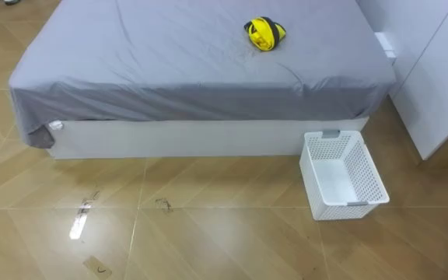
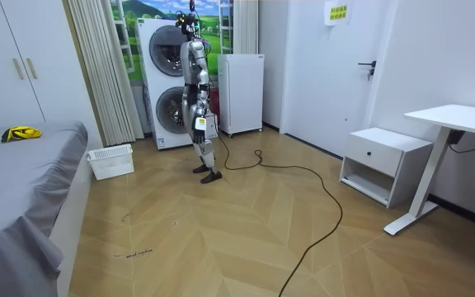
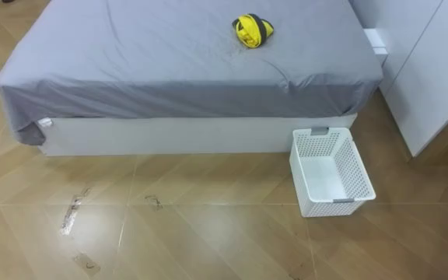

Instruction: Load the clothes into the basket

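At the far left the bed [image 1: 169,70] lies under a smooth grey sheet, one corner hanging loose over the white base. Further along, on top of the sheet and well back from the near edge, sits the one piece of clothing I can make out, a yellow-and-black garment [image 1: 264,33] bunched into a small heap. Nothing is touching it.

Right of that, on the wooden floor just beside the bed's base, stands the white perforated laundry basket [image 1: 364,175], upright and empty. A white wardrobe [image 1: 442,70] closes off the right side.

The robot stands well apart from all this, in front of the stacked washing machines [image 2: 163,82], and faces the bed. Its hands [image 2: 199,122] hang about hip height, too small for me to tell whether they are open or closed, and I see nothing in them.

The garment looks light and limp, so I'd expect it to sag and unfold when lifted. The safest hold is probably a pinch into the thick middle of the bundle. A loose edge could trail, and the sheet beneath could get caught up too.
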`<state>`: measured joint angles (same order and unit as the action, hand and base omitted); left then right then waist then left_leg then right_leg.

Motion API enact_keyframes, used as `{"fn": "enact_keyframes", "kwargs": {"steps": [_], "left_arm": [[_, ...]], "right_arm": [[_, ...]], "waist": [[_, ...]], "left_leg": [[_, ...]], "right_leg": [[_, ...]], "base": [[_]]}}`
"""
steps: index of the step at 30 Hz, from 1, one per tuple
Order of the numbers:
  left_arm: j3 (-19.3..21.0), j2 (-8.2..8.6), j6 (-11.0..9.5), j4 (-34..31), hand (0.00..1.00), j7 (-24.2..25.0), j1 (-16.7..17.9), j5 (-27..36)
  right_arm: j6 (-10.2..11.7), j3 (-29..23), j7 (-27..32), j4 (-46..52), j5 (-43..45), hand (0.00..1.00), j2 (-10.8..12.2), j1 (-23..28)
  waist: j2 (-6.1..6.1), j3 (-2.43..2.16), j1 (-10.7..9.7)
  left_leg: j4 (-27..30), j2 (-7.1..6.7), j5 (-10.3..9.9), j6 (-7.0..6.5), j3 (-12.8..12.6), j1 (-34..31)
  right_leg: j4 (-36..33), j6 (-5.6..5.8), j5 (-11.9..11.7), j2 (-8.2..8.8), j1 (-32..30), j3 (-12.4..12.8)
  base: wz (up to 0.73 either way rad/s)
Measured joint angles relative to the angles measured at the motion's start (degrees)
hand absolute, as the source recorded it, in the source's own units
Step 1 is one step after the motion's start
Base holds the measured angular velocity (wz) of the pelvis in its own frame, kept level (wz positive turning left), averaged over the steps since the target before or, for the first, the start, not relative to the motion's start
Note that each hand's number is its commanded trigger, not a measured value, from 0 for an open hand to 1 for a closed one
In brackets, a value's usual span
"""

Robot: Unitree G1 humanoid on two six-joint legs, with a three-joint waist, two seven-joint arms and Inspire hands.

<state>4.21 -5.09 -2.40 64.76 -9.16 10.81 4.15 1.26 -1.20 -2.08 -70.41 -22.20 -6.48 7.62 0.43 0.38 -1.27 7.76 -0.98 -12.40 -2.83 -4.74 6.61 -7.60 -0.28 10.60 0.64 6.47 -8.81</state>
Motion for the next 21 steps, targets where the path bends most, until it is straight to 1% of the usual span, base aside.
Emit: {"fn": "enact_keyframes", "kwargs": {"steps": [3, 4, 10, 11, 12, 13, 16, 17, 21], "left_arm": [[0.0, 0.00, 0.0, 0.0, 0.00, 0.0, 0.0, 0.0], [0.0, 0.00, 0.0, 0.0, 0.00, 0.0, 0.0, 0.0], [0.1, -0.03, 0.0, -0.1, 0.00, 0.1, 0.1, 0.0], [0.1, -0.10, 0.0, -0.1, 0.00, 0.2, 0.1, 0.0], [0.1, -0.18, 0.0, -0.1, 0.00, 0.5, 0.0, 0.1], [0.1, -0.24, 0.1, -0.1, 0.00, 0.7, 0.0, 0.1], [0.1, -0.34, 0.7, -0.2, 0.00, 1.0, -0.1, 0.1], [0.1, -0.35, 0.9, -0.4, 0.00, 1.1, -0.1, 0.1], [0.2, -0.36, 1.2, -0.4, 0.00, 1.1, 0.0, 0.3]], "right_arm": [[0.0, 0.0, 0.0, 0.0, 0.0, 0.00, 0.0, 0.0], [0.0, 0.0, 0.0, 0.0, 0.0, 0.00, 0.0, 0.0], [0.0, 0.0, -0.1, 0.0, 0.0, 0.00, 0.0, 0.0], [0.0, 0.0, -0.2, -0.1, 0.0, 0.00, 0.0, 0.0], [0.0, 0.0, -0.3, -0.1, 0.0, 0.00, 0.0, 0.0], [-0.1, 0.0, -0.3, -0.1, 0.0, 0.00, 0.0, -0.1], [-0.1, 0.0, -0.4, 0.0, 0.0, 0.00, 0.0, -0.1], [-0.1, 0.0, -0.4, 0.0, 0.0, 0.00, 0.0, -0.1], [-0.2, 0.0, -0.5, 0.0, 0.0, 0.00, 0.0, -0.1]], "waist": [[0.00, 0.00, 0.0], [-0.14, 0.07, 0.0], [-0.34, 0.04, 0.0], [-0.40, 0.01, 0.0], [-0.17, -0.04, 0.0], [-0.37, -0.06, 0.0], [-0.20, -0.05, 0.1], [-0.40, -0.03, 0.1], [-0.39, -0.15, 0.0]], "left_leg": [[0.0, 0.00, 0.0, 0.00, 0.0, 0.0], [0.0, 0.00, 0.0, 0.00, 0.0, 0.0], [0.0, -0.03, 0.0, 0.01, -0.1, 0.0], [0.0, -0.04, 0.0, 0.01, -0.1, 0.0], [0.0, -0.03, 0.0, 0.01, -0.1, 0.0], [0.0, -0.03, 0.0, 0.01, -0.1, 0.0], [0.0, -0.03, 0.0, 0.01, -0.2, 0.0], [0.0, -0.03, 0.0, 0.01, -0.1, -0.1], [0.0, -0.07, 0.0, 0.01, 0.1, -0.1]], "right_leg": [[0.0, 0.00, 0.0, 0.00, 0.0, 0.0], [0.0, 0.00, 0.0, 0.00, 0.0, 0.0], [0.0, 0.01, 0.0, 0.03, 0.3, -0.1], [0.1, 0.02, 0.0, 0.03, 0.4, 0.0], [0.1, 0.02, 0.0, 0.03, 0.3, 0.0], [0.1, 0.02, 0.0, 0.03, 0.3, 0.0], [0.1, 0.02, 0.0, 0.03, 0.3, 0.0], [0.1, 0.02, 0.0, 0.04, 0.3, -0.1], [0.0, 0.02, 0.2, 0.07, 0.4, -0.2]], "base": [[0.00], [0.00], [0.00], [0.00], [0.00], [0.00], [0.00], [0.00], [0.00]]}}
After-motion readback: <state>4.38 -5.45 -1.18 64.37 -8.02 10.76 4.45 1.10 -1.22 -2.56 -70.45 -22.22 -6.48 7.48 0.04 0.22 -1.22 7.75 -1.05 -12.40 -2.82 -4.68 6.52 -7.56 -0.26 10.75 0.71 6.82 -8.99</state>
